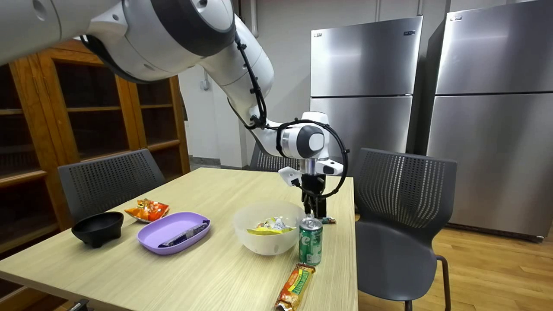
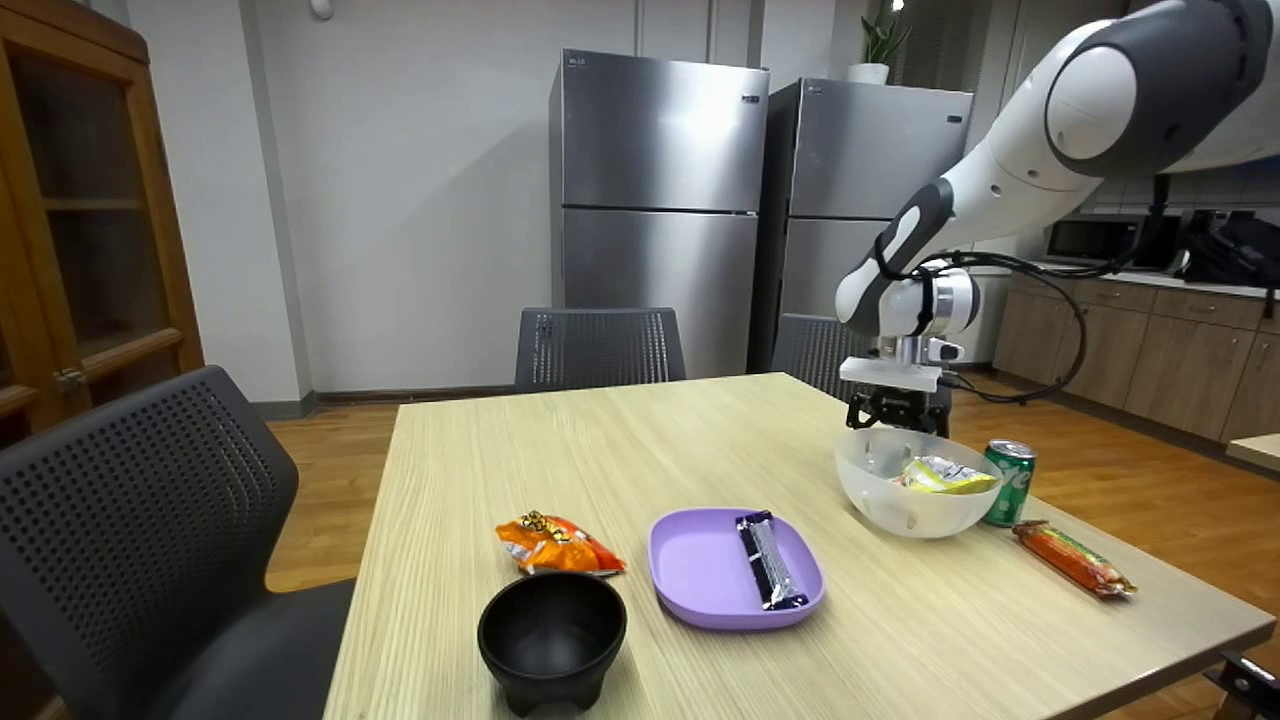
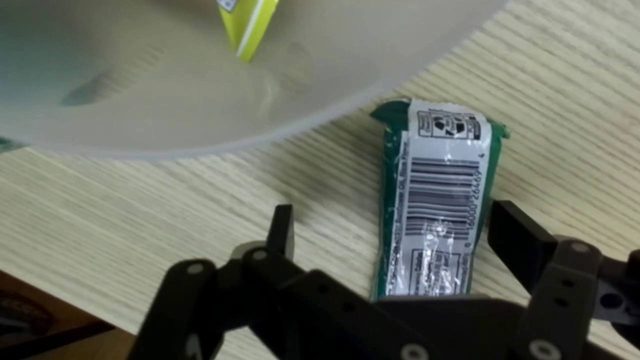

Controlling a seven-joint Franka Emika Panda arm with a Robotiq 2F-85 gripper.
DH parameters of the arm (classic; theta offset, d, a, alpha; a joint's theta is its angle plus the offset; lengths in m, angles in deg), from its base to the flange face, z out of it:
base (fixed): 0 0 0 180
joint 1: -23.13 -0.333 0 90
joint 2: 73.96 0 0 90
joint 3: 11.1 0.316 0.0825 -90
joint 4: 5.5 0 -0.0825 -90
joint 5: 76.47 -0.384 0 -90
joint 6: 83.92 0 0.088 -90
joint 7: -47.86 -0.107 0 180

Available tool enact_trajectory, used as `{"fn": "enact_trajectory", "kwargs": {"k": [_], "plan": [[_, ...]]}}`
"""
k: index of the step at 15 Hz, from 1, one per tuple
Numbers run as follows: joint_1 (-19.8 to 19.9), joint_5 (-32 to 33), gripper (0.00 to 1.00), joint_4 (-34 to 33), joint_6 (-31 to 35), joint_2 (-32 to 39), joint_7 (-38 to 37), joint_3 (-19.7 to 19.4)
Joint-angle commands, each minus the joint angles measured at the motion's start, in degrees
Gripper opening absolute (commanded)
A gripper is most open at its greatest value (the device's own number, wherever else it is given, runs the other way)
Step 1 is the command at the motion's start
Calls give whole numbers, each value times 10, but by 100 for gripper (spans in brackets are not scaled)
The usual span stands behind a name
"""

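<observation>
The wrist view shows the gripper (image 3: 391, 217) spread, between its fingers (image 3: 520, 240) one green-edged bar (image 3: 440, 200) on the table (image 3: 175, 215), lower end hidden and contact unclear, beside a single cropped bowl (image 3: 340, 85) whose packets (image 1: 268, 231) overlap past counting, with one can (image 1: 310, 242) in both exterior views.

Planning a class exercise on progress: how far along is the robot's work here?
Looks done: the gripper is down at the green-wrapped bar. In hand: seemingly the grasp; the open jaws flank the bar, holding nothing. Left: probably closing and lifting, since the bar lies on the table beside the translucent bowl.
</observation>
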Motion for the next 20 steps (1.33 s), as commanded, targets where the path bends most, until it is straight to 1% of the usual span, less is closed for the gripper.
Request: {"fn": "enact_trajectory", "kwargs": {"k": [1, 2, 3, 4, 5, 12, 13, 18, 20], "plan": [[3, 10, 100, -29, -27, 10, 0, -1], [3, 10, 99, -29, -27, 9, 1, -1], [3, 10, 74, -29, -27, 8, 1, -1], [3, 10, 74, -28, -27, 7, 2, -1], [3, 10, 71, -28, -26, 6, 3, -1], [5, 9, 17, -26, -22, 0, 7, 1], [5, 9, 12, -27, -22, 0, 7, 0], [8, 7, 12, -14, -23, -13, 6, -4], [9, 9, 12, 0, -30, -30, 12, -7]]}}
